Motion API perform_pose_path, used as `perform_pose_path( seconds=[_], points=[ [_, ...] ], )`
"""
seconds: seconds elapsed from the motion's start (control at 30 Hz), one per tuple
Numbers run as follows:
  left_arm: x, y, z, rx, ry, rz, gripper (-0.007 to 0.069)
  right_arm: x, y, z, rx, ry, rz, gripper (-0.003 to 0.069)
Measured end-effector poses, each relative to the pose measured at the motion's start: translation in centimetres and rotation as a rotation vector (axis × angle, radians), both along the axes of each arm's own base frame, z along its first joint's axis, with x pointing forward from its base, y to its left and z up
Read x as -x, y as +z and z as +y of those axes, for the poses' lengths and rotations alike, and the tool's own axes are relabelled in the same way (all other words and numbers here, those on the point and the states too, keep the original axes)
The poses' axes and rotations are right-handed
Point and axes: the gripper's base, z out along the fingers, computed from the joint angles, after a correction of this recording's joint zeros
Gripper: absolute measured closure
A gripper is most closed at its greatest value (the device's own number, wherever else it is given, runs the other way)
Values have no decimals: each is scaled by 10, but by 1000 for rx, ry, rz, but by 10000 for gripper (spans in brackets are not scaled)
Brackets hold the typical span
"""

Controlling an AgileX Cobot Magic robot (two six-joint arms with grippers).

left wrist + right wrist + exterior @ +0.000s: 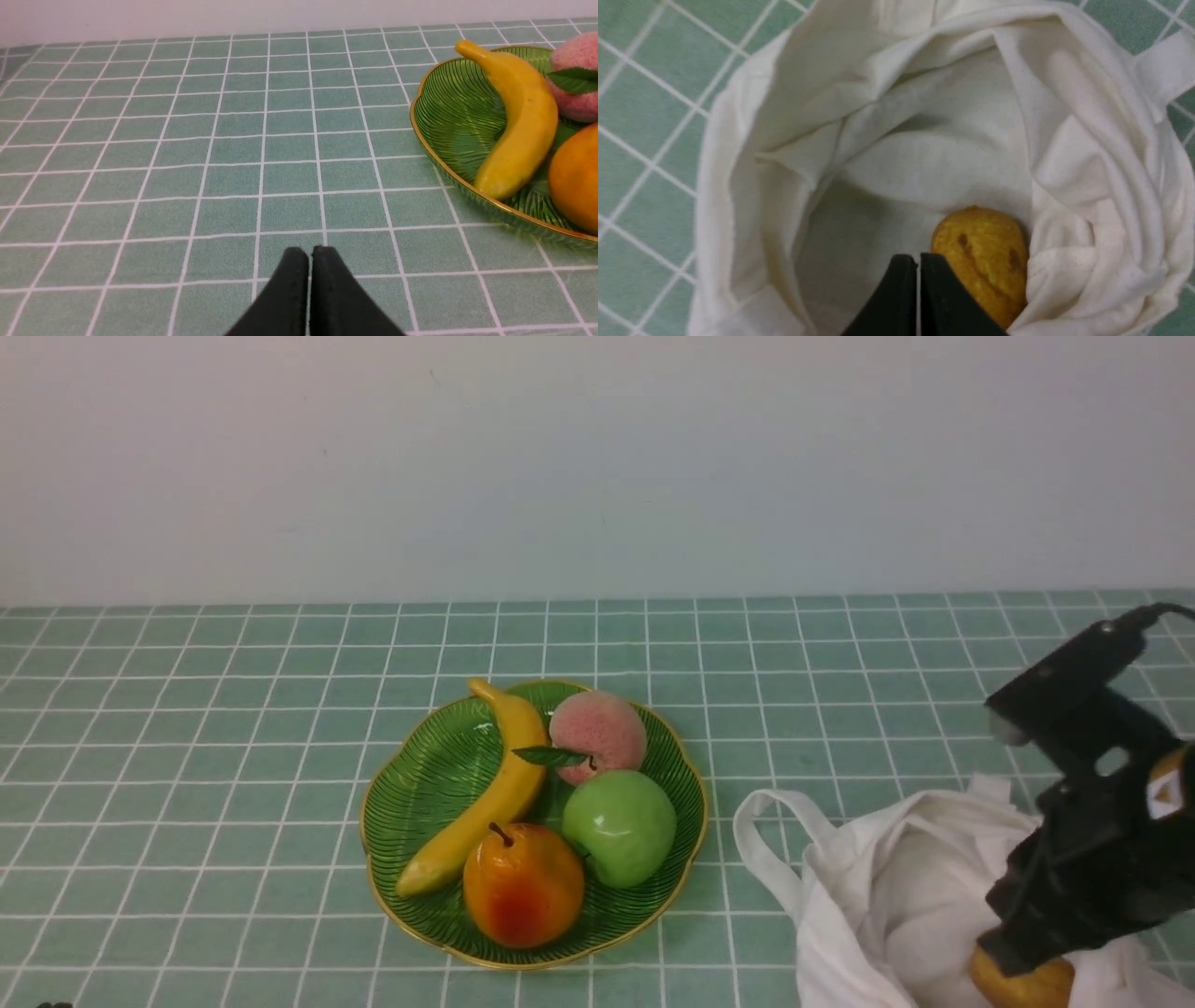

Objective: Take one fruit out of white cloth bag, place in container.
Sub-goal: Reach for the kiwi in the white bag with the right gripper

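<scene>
**Tally: five fruits, one dish, one bag, two grippers**

Well to the left of my right gripper (pixel 918 259) I count a single green leaf-shaped dish (pixel 425 784). It holds four fruits, one of each kind: one banana (pixel 499 793), one pink peach (pixel 602 728) with one green leaf (pixel 551 756), one green apple (pixel 621 826) and one orange-red pear-like fruit (pixel 523 887). Directly below that gripper is one white cloth bag (pixel 868 877). Inside it I see only one brownish-yellow fruit (pixel 980 254), just beside the gripper's tips. I cannot tell if the folds hide more. My left gripper (pixel 309 252) makes the second gripper, with the dish near it.
</scene>
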Motion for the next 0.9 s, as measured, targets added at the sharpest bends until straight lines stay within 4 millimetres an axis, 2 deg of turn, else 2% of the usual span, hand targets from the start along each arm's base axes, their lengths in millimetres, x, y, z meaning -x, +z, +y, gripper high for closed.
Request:
perform_pose_path(
  seconds=[0.13, 0.2, 0.23, 0.27, 0.37, 0.47, 0.63, 0.9],
  points=[
    [0, 0, 0, 0, 0, 0, 632, -13, -26, 4, 112, -16, 51, 564],
    [0, 0, 0, 0, 0, 0, 632, -20, -39, 5, 145, -38, 79, 496],
    [0, 0, 0, 0, 0, 0, 632, -23, -47, 6, 153, -50, 93, 440],
    [0, 0, 0, 0, 0, 0, 632, -24, -48, 6, 155, -52, 97, 431],
    [0, 0, 0, 0, 0, 0, 632, -29, -61, 9, 159, -62, 120, 298],
    [0, 0, 0, 0, 0, 0, 632, -33, -70, 10, 177, -56, 138, 194],
    [0, 0, 0, 0, 0, 0, 632, -37, -79, 9, 217, -32, 151, 141],
    [0, 0, 0, 0, 0, 0, 632, -38, -87, 7, 274, 10, 191, 145]
  ],
)
